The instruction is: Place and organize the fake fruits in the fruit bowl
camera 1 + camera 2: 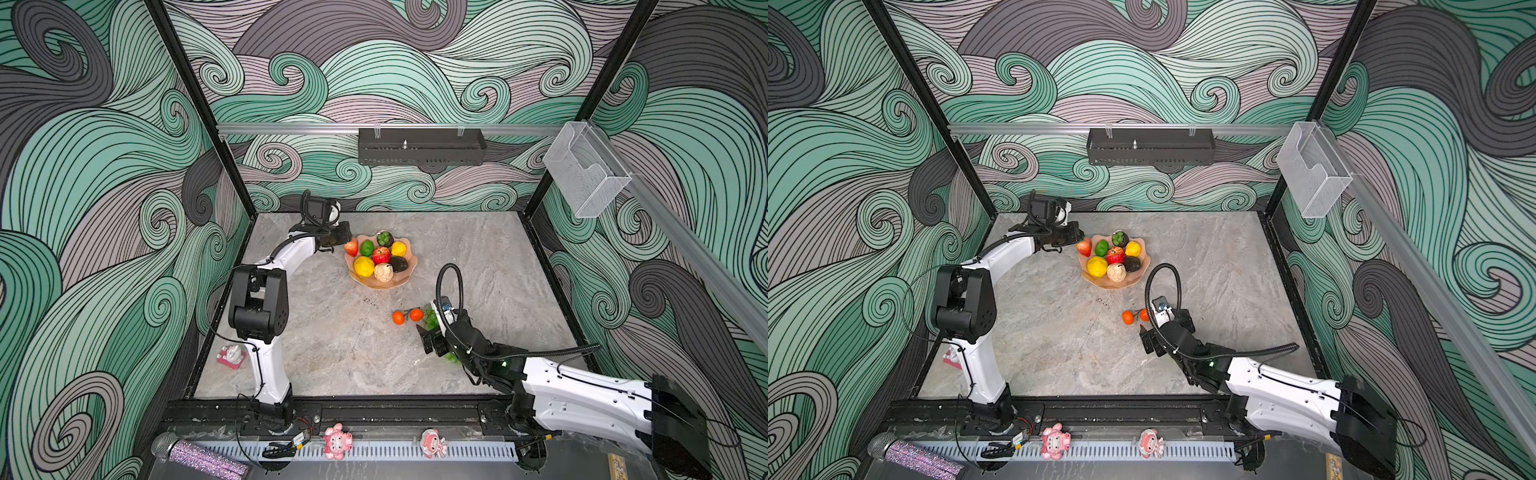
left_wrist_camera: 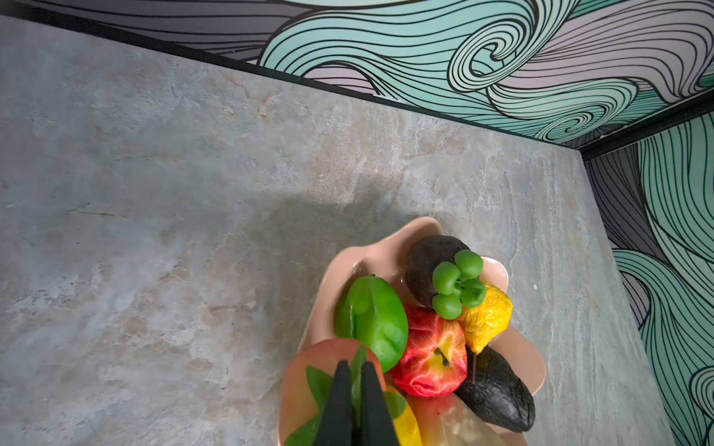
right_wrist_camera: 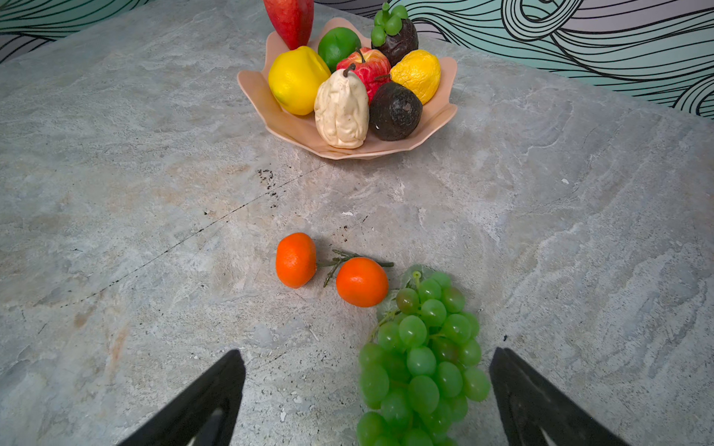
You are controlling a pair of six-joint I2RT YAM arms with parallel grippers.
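Mostly done: bowl (image 1: 412, 266) holds seven fruits (image 1: 381, 254). Left tool (image 2: 354, 365) is clenched on the strawberry (image 1: 351, 247) by its leaves, at the bowl's rim, not yet released. Left on the table (image 1: 332, 345): two oranges (image 3: 362, 282) and the grapes (image 3: 421, 359). Right tool (image 3: 367, 352) is spread wide over the grapes, gripping nothing.

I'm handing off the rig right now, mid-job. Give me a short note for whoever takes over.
Left gripper: jaws shut on the strawberry's leaves, holding it at the fruit bowl's rim, not yet released.
Right gripper: jaws open, the grapes between them on the table, nothing held.
Done: seven others, the red apple among them, lie in the bowl.
Left: release the strawberry, then move the grapes and the two oranges beside them.
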